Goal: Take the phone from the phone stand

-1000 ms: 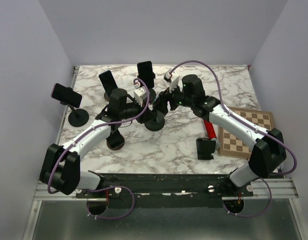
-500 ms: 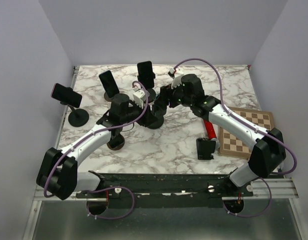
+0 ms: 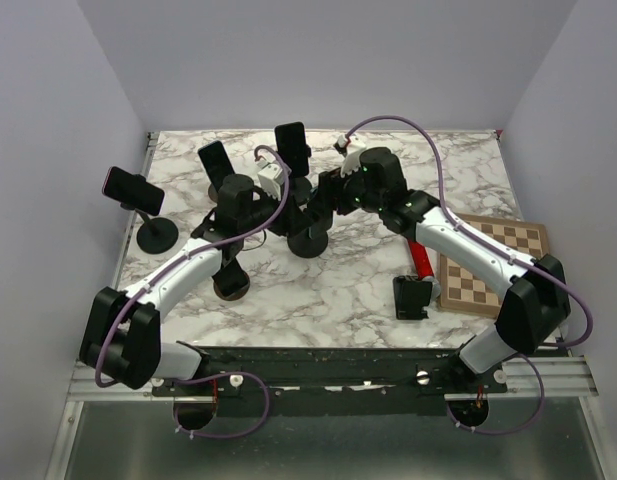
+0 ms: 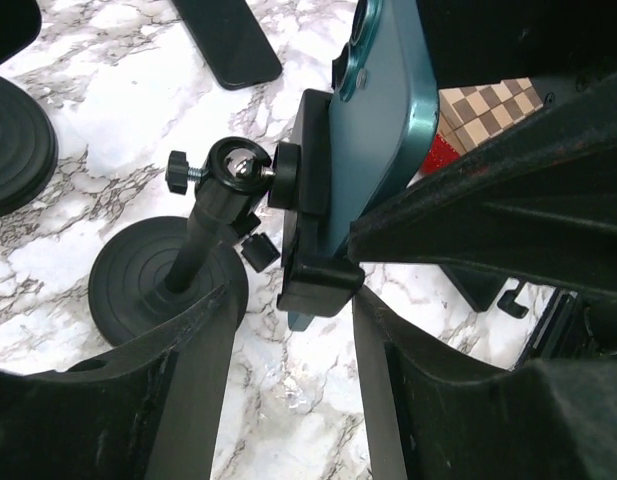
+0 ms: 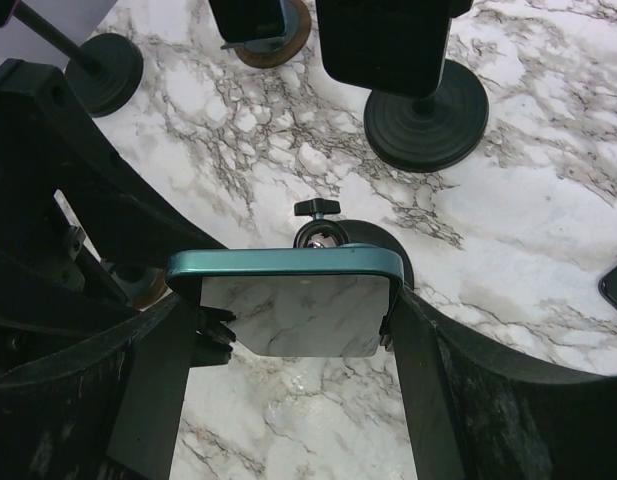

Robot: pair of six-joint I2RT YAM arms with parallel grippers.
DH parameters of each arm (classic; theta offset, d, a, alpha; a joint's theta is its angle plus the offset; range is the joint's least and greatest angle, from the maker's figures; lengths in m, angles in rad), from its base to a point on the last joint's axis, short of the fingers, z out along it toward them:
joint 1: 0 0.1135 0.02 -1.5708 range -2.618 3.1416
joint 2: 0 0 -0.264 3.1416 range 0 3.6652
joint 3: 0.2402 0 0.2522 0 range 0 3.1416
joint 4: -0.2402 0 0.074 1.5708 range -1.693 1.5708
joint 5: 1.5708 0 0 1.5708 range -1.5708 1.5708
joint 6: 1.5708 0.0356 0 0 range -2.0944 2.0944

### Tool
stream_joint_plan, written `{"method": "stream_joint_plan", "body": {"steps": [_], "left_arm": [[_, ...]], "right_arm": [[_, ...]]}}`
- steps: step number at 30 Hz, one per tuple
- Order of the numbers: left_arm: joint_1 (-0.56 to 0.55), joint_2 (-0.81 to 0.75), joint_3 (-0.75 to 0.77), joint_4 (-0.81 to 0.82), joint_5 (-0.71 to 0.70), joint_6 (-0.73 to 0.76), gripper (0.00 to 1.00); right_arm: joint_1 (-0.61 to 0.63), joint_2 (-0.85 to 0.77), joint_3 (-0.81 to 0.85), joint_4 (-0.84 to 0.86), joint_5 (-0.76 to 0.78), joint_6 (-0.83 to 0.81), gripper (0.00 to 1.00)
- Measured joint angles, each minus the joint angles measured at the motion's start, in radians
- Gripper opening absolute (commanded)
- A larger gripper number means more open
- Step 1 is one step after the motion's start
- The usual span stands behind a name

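A teal phone sits in the clamp of a black phone stand with a round base at the middle of the marble table. My right gripper reaches over it from the right, its fingers pressed against the phone's two side edges. My left gripper is open and comes from the left, behind the phone. Its fingers straddle the clamp's lower foot, with bare marble in the gap. In the top view the two grippers meet over the stand.
Three other stands with dark phones stand at the far left and at the back. A chessboard, a red tube and a black item lie at the right. A brown disc lies under my left arm.
My left gripper has moved up and in toward the stand's clamp. My right gripper has shifted slightly toward the back over the phone. The stand's base has stayed in place.
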Motion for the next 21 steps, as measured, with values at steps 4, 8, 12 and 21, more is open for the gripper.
{"method": "stream_joint_plan", "body": {"steps": [4,8,12,21], "left_arm": [[-0.001,0.03,0.031,-0.002,0.011,-0.004,0.46],[-0.003,0.035,0.041,-0.001,0.028,-0.007,0.18],[-0.005,0.042,0.055,-0.015,0.061,0.026,0.0],[0.056,0.073,0.051,-0.026,0.239,0.113,0.0]], "right_arm": [[0.002,0.003,0.006,-0.005,0.006,0.002,0.01],[0.004,0.007,0.01,-0.005,0.007,0.001,0.01],[0.004,0.009,0.011,-0.001,0.005,-0.016,0.01],[-0.023,0.009,0.011,-0.021,-0.179,-0.172,0.01]]}}
